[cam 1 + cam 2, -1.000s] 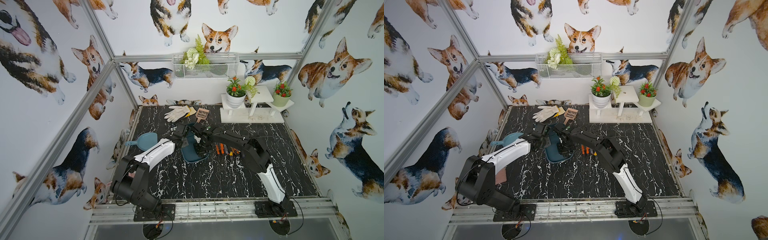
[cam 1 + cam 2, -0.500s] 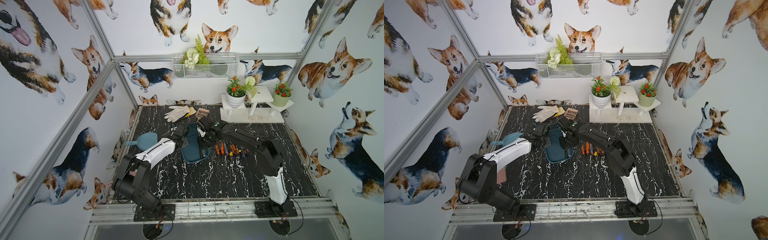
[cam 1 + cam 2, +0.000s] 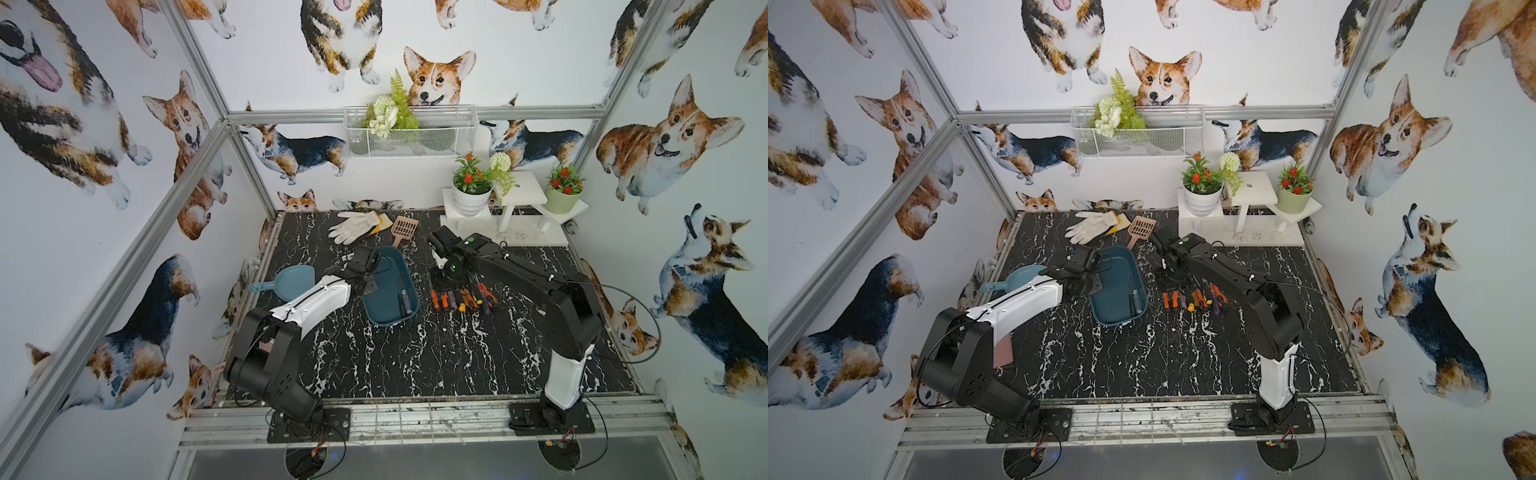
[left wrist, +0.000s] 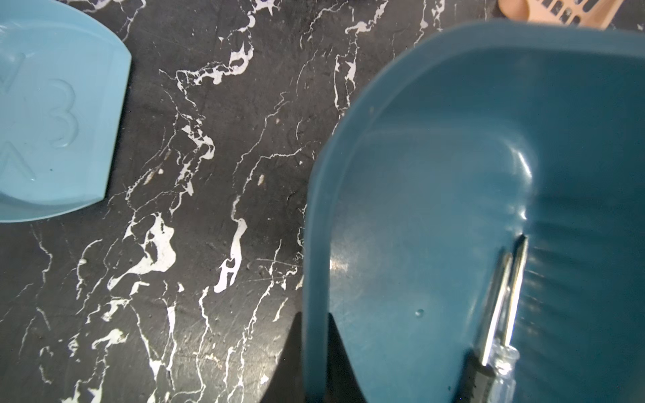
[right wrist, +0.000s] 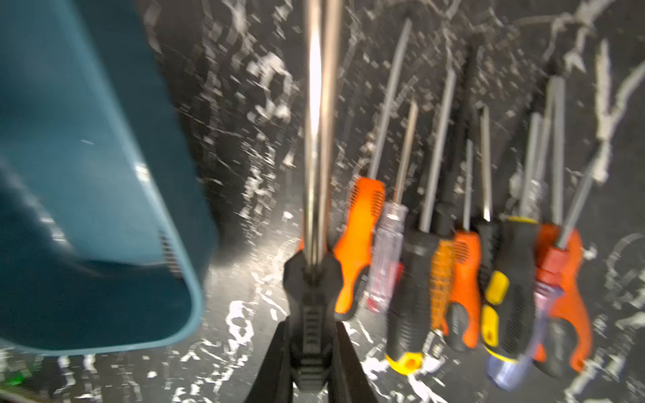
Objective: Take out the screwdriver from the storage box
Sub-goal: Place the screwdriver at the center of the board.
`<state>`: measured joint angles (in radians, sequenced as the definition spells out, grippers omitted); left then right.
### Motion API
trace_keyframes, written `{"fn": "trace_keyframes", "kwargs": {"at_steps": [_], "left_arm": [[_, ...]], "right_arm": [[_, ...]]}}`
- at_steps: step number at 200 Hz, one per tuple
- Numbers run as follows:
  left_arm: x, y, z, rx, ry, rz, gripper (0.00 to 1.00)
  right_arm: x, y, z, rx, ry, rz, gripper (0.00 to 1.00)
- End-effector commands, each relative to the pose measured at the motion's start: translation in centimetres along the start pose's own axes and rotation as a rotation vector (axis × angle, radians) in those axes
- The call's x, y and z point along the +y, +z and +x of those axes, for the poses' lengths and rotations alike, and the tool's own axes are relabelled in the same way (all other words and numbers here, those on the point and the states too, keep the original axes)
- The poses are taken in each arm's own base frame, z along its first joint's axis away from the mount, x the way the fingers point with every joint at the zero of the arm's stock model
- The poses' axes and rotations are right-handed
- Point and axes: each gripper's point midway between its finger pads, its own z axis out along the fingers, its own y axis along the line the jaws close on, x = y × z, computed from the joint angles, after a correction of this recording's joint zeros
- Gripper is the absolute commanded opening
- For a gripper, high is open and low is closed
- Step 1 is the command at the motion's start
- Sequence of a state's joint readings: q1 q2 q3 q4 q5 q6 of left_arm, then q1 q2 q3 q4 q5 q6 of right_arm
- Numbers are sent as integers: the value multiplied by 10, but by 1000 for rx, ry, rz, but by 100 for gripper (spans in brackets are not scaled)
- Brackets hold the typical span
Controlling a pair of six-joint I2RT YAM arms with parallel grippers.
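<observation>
The dark teal storage box (image 3: 384,301) (image 3: 1113,297) lies left of the table's middle. Two screwdrivers (image 3: 404,297) (image 4: 499,314), one black-handled and one clear-handled, lie along its right wall. My left gripper (image 4: 316,324) (image 3: 366,286) is shut on the box's left rim (image 4: 314,244), one finger inside and one outside. My right gripper (image 5: 311,335) (image 3: 439,279) hangs just right of the box (image 5: 87,174). It is shut on the black handle of a long steel-shafted screwdriver (image 5: 316,139), next to a row of several screwdrivers (image 5: 453,261) (image 3: 463,299) on the table.
A light blue scoop (image 3: 291,282) (image 4: 52,122) lies left of the box. A white glove (image 3: 353,224) and an orange slotted scoop (image 3: 403,228) lie behind it. A white stand with potted plants (image 3: 511,208) fills the back right corner, under a wire basket (image 3: 411,133) on the wall.
My right arm has swung from over the box to the right, carrying the screwdriver to the row on the table. The left gripper has kept hold of the rim.
</observation>
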<state>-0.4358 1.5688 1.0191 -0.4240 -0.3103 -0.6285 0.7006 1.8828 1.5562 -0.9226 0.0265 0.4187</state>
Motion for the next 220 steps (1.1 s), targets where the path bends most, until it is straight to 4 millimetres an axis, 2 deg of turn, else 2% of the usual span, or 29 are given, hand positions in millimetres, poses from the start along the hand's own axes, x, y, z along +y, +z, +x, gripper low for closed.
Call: {"fn": "trace_keyframes", "kwargs": {"at_steps": [1, 57, 105, 144, 181, 220], "left_arm": [[0, -3, -5, -18, 2, 4, 0], [-2, -4, -6, -17, 8, 4, 0], [-2, -6, -8, -21, 12, 5, 0], [-3, -6, -8, -21, 9, 8, 0], [-2, -5, -8, -21, 6, 6, 0], [-2, -4, -6, -19, 3, 8, 0]], "right_arm": [[-23, 7, 16, 60, -35, 105, 0], [-30, 29, 24, 139, -68, 147, 0], [-28, 35, 22, 152, -71, 151, 25], [-30, 37, 22, 170, -74, 165, 32], [-27, 29, 17, 144, -67, 154, 32], [-24, 5, 3, 78, -58, 140, 33]]}}
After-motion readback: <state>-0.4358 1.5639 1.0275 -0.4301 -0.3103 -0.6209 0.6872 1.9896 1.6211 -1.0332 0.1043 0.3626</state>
